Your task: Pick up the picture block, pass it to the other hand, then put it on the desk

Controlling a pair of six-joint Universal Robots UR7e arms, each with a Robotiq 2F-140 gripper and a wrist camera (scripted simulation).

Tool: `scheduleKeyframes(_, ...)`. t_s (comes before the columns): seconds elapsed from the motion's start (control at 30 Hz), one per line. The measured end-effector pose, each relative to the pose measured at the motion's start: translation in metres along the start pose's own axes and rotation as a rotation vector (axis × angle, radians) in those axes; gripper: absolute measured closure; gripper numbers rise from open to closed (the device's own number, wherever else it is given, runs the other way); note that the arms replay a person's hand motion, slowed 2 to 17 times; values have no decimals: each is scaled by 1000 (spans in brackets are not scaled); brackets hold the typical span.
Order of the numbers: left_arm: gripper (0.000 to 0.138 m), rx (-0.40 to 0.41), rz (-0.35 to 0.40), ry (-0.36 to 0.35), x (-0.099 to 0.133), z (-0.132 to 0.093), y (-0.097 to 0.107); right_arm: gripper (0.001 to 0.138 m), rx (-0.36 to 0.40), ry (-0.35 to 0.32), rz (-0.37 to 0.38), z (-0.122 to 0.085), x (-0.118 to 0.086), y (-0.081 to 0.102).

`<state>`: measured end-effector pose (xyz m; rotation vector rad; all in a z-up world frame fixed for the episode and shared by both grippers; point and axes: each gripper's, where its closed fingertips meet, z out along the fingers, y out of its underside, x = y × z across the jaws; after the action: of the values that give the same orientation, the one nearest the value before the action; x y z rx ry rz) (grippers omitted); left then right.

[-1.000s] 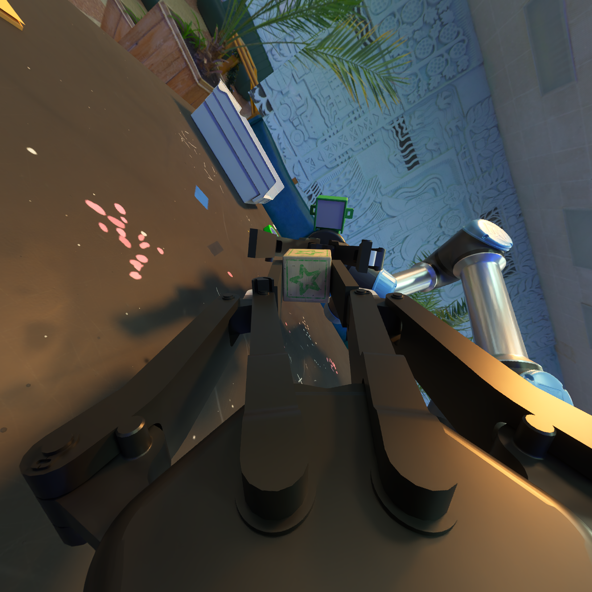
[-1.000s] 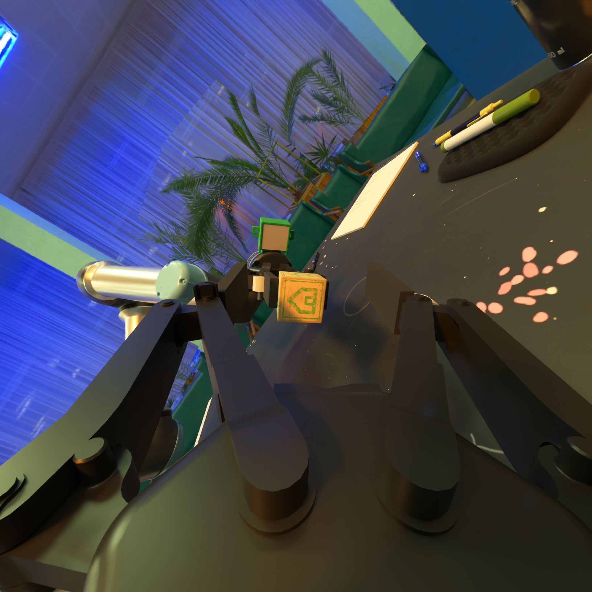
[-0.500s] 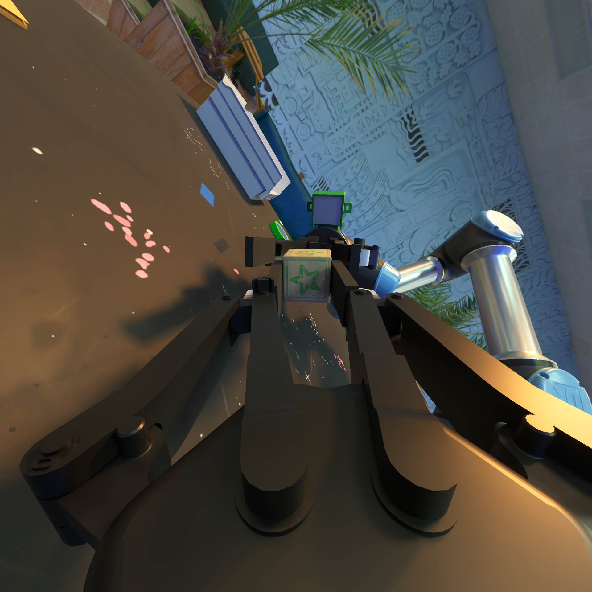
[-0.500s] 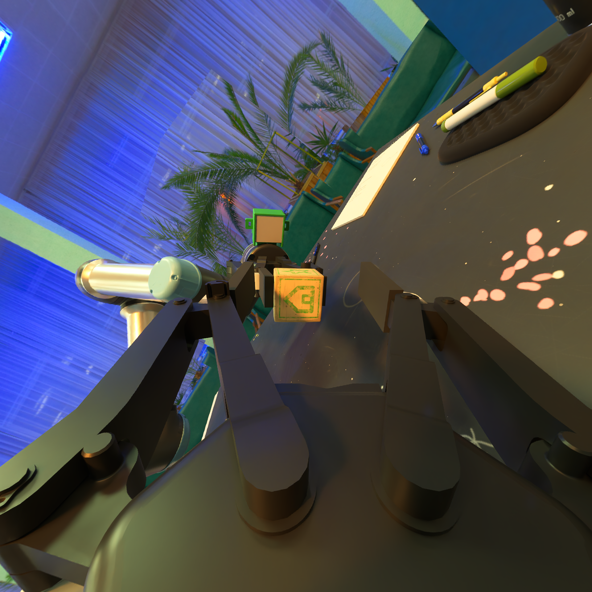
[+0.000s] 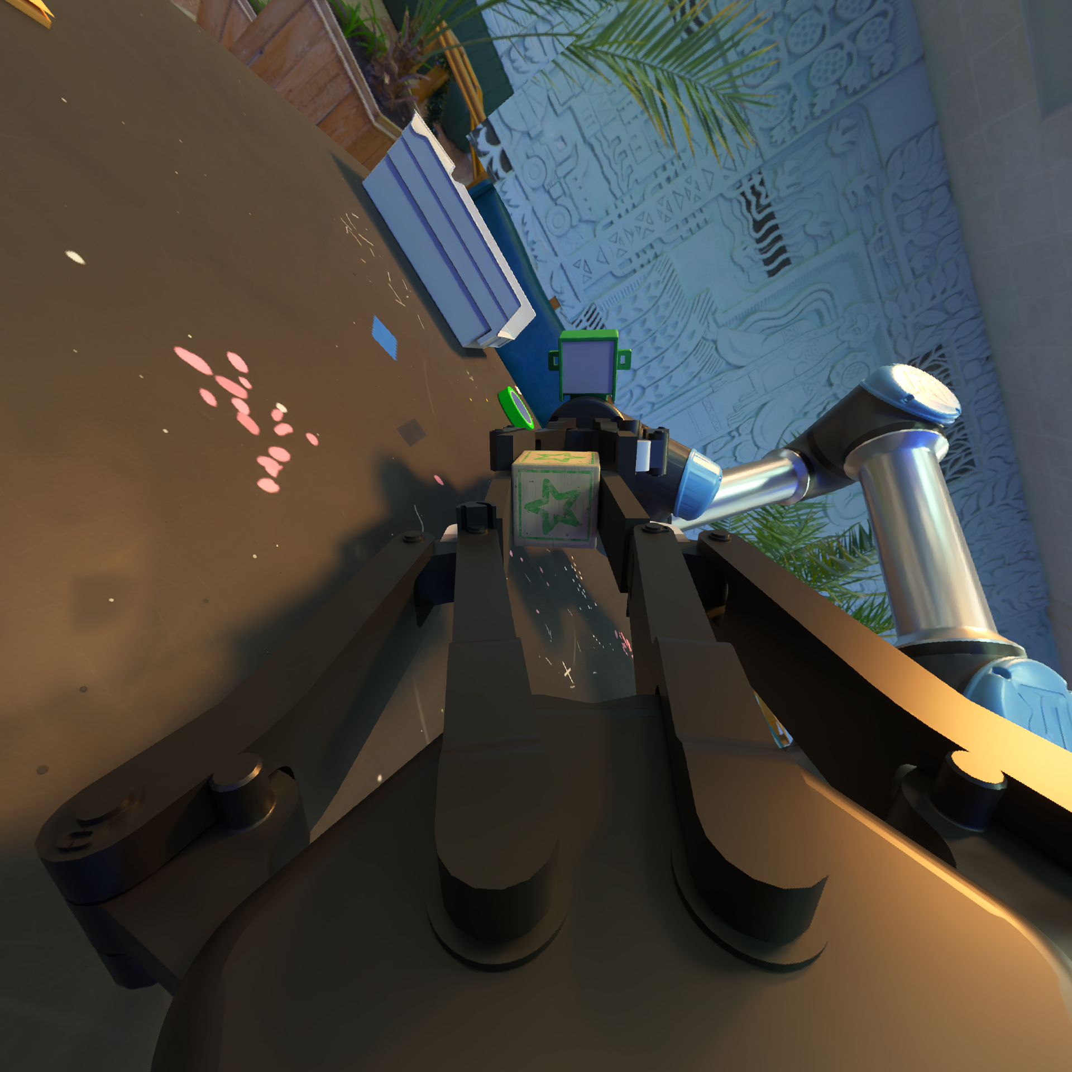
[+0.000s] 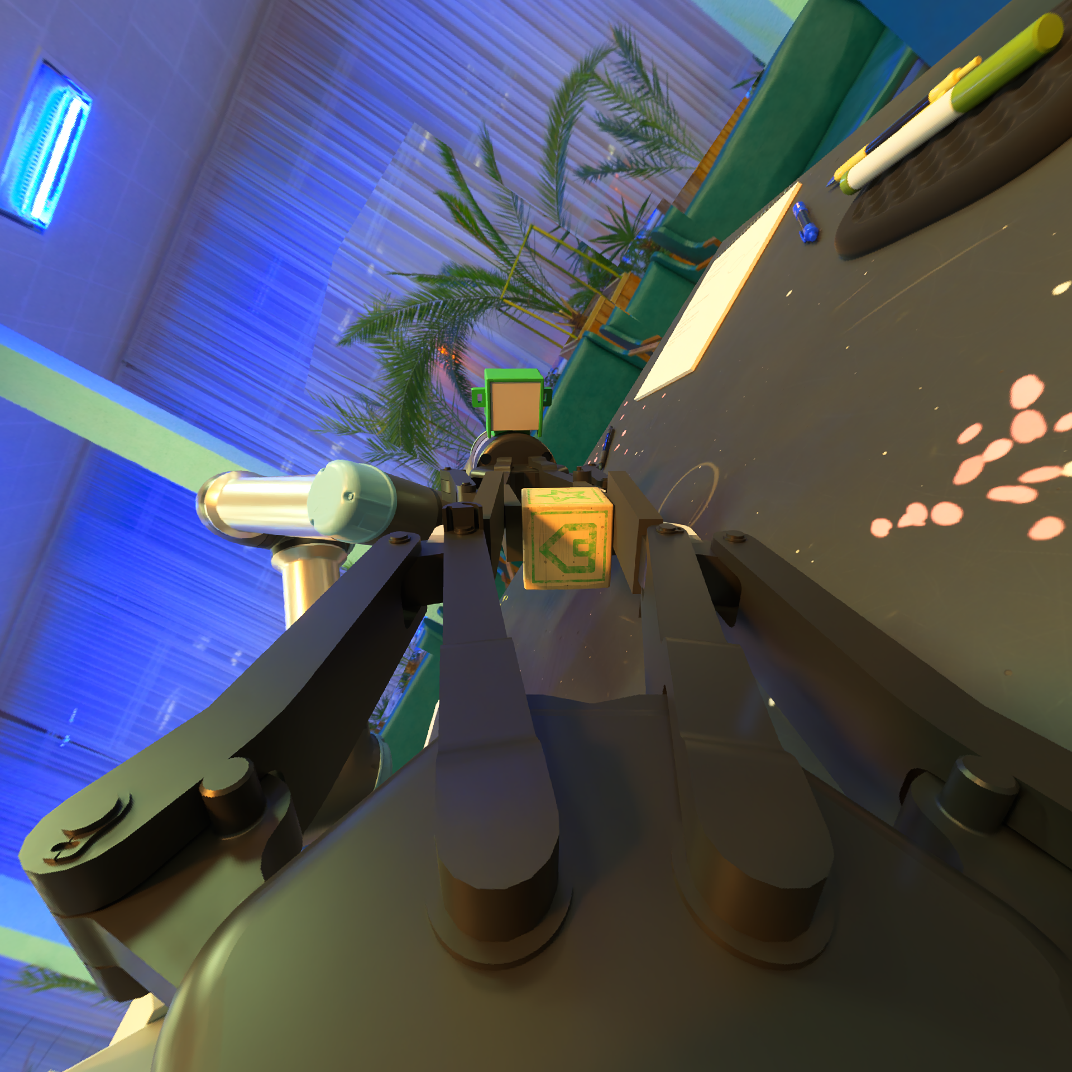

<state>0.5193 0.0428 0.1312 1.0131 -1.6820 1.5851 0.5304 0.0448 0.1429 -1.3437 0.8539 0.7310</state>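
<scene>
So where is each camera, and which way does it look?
Left wrist view: sits on the left gripper, looks along its own two fingers at the picture block they clamp, the right arm beyond.
Right wrist view: sits on the right gripper, looks along its own fingers flanking the picture block, the left arm beyond.
Both share the picture block and the desk; the cameras face each other.

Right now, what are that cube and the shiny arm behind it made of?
The cube looks like pale wood, matte, with worn green print and faint grain. The arm looks like polished metal, judging by its mirror-like glare; its blue caps look like plastic, though that is less sure.
</scene>
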Motion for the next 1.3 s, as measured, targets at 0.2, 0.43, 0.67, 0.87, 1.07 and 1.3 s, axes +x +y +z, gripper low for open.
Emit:
scheduleKeyframes(0.2,99,-2,7,-5,0,1,1,92,-14,-21,20,-1,0,2)
scheduleKeyframes(0.43,99,-11,27,-15,0,1,2,91,-10,-16,15,-1,0,2)
scheduleKeyframes(0.67,99,-28,52,-28,-1,0,4,90,-8,-6,-2,-1,1,4)
scheduleKeyframes(0.87,99,-36,78,-40,0,-1,5,90,-11,-2,-11,0,0,6)
scheduleKeyframes(1.07,99,-37,109,-56,1,-2,6,89,-16,0,-13,0,-2,8)
scheduleKeyframes(1.3,91,-29,144,-85,0,-5,7,90,-22,1,-8,2,-5,11)
